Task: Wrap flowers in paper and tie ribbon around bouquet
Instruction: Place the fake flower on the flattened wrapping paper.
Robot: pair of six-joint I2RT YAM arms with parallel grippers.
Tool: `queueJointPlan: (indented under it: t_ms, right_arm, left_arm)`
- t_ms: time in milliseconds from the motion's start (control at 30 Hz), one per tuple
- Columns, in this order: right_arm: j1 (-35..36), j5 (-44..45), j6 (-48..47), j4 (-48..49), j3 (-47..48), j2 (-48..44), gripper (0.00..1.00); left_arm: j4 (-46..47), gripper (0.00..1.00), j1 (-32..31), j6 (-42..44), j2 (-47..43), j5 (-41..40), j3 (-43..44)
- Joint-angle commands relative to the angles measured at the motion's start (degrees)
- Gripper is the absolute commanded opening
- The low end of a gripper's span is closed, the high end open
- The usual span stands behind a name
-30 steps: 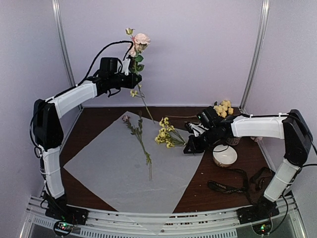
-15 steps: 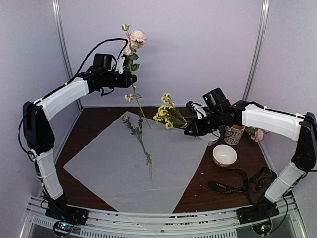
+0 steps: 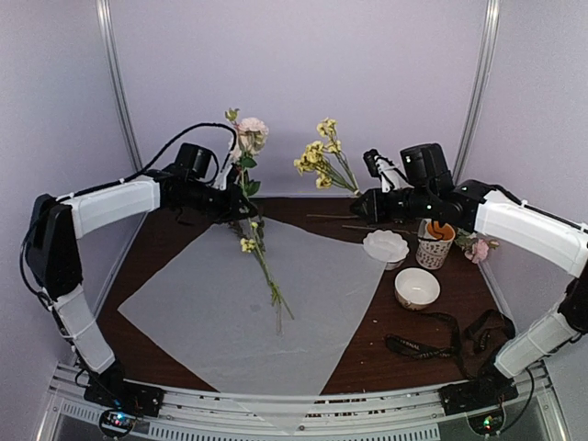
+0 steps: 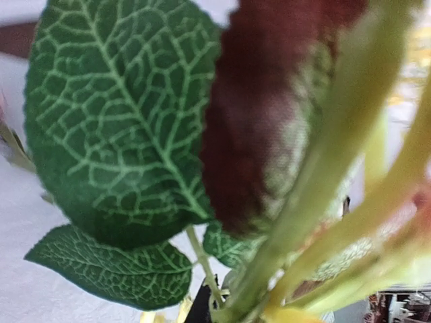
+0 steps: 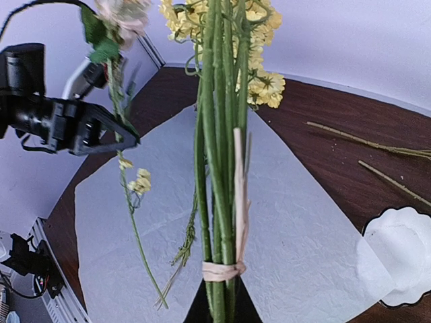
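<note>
rose (image 3: 252, 131) lowered to paper (image 3: 211, 312), pinched by left hand (image 3: 236, 204) (right hand (image 3: 361, 199) pinches yellow flowers (image 3: 320, 158)).

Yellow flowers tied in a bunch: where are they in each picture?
Top view: upper middle, the yellow bunch held up by the right tool.
Left wrist: not recognisable; green leaves fill it.
Right wrist: centre, its stems rising from the bottom edge.
Shared landmark: the paper lying beneath.

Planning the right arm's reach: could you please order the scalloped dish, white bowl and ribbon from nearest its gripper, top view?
From the right gripper:
1. Scalloped dish, just below it in view.
2. White bowl, lower right.
3. Ribbon, lowest, far right.
</note>
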Motion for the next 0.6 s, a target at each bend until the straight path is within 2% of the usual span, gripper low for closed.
queueJointPlan:
  t_ms: [0, 333, 400, 467, 567]
  right_arm:
    - [1.4, 1.5, 0.3, 5.5, -1.3, -1.1, 0.0]
    - [4.7, 3.0, 1.8, 7.1, -1.8, -0.1, 0.0]
    - [5.5, 3.1, 2.4, 7.7, -1.7, 0.4, 0.0]
    - [6.4, 3.4, 2.7, 8.2, -1.4, 1.1, 0.0]
    - [7.8, 4.3, 2.3, 8.4, -0.2, 2.1, 0.0]
  left_arm:
    - [2.5, 0.0, -0.2, -1.5, 6.0, 5.2, 1.4]
    - [-3.0, 0.0, 0.8, 2.1, 18.0, 3.7, 6.7]
    - [-4.7, 0.21, 0.9, 3.2, 19.5, 1.9, 8.0]
    - [-8.0, 0.53, 1.2, 4.9, 20.4, -1.0, 10.7]
    - [-14.4, 0.92, 1.6, 7.9, 20.3, -8.7, 14.6]
